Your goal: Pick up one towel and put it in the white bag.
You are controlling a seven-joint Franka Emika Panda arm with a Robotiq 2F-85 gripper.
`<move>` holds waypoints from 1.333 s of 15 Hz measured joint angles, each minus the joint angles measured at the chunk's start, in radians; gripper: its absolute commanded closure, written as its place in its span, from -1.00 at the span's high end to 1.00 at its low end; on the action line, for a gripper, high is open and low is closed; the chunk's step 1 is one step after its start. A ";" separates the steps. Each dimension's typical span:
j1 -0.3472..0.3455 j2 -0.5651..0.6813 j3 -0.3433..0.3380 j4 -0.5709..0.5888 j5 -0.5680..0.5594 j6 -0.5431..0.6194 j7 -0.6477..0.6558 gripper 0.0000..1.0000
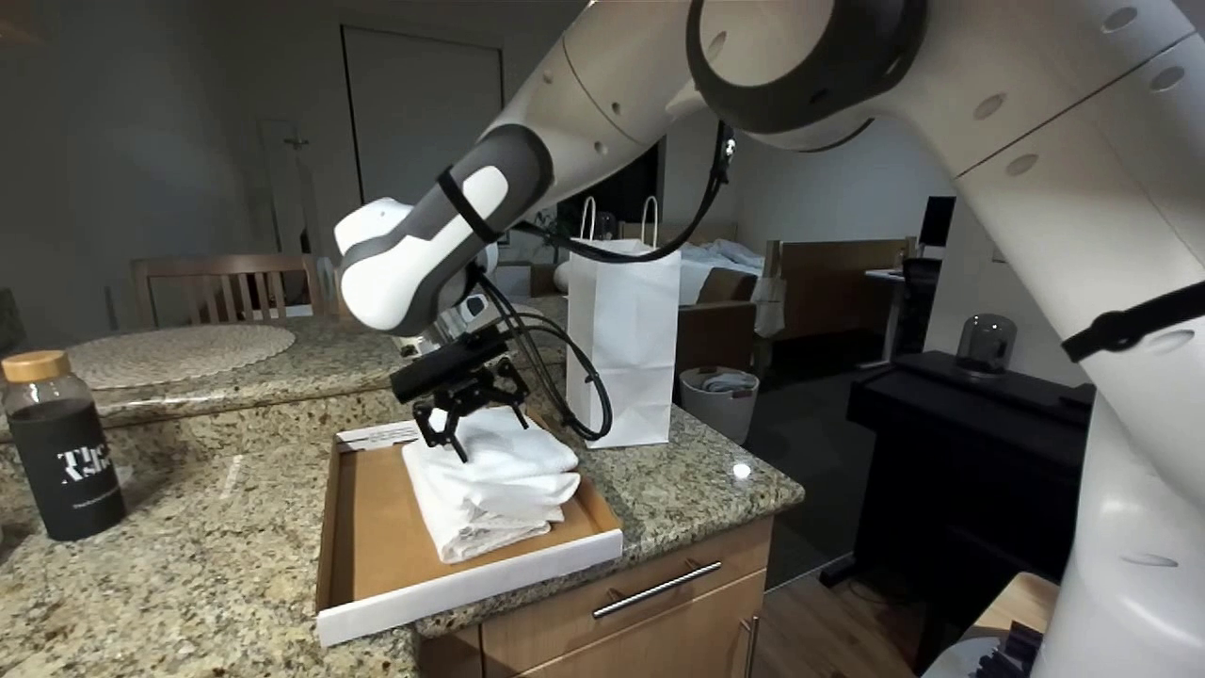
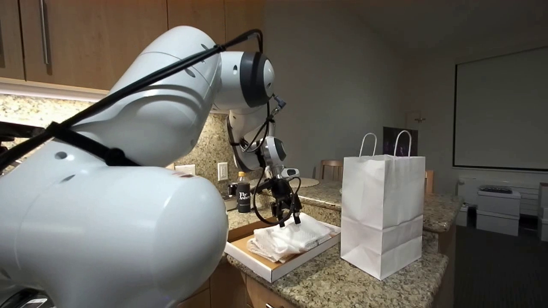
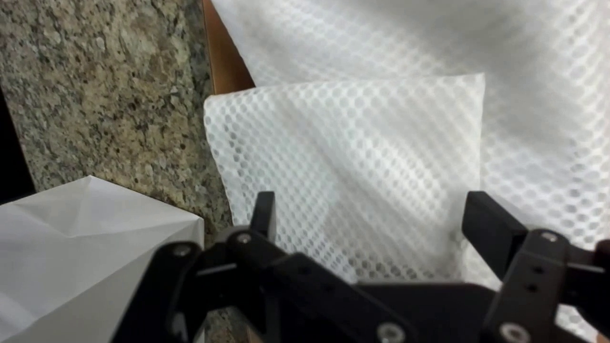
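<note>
The tray [image 1: 377, 518] carries folded white towels [image 1: 504, 490], where a shallow pinch taking just the top one would probably serve best. Over them the gripper [image 3: 369, 209] has its fingers wide apart, holding nothing; whether the tips touch cloth I cannot tell. Right of the tray, in both exterior views, stands the white bag [image 1: 631, 339], handles up.

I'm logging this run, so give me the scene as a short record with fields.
Towels: white, folded, piled in a shallow box
Tool: open, over the towels; contact unclear
White bag: upright beside the box, handles up; inside hidden
Bottle: dark, tan lid, standing on the counter
Progress: no towel gripped yet
</note>
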 measured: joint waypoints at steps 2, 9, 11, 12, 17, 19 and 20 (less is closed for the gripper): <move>0.001 0.040 -0.006 0.035 0.000 -0.006 0.000 1.00; 0.026 0.105 -0.007 0.126 0.000 -0.006 0.000 1.00; 0.033 0.107 -0.009 0.146 0.000 -0.012 0.000 1.00; 0.037 0.113 -0.015 0.158 0.000 -0.029 0.000 1.00; 0.032 0.164 -0.058 0.200 0.000 -0.121 0.000 1.00; 0.030 0.179 -0.070 0.206 0.000 -0.137 0.000 1.00; 0.029 0.183 -0.075 0.207 0.000 -0.140 0.000 1.00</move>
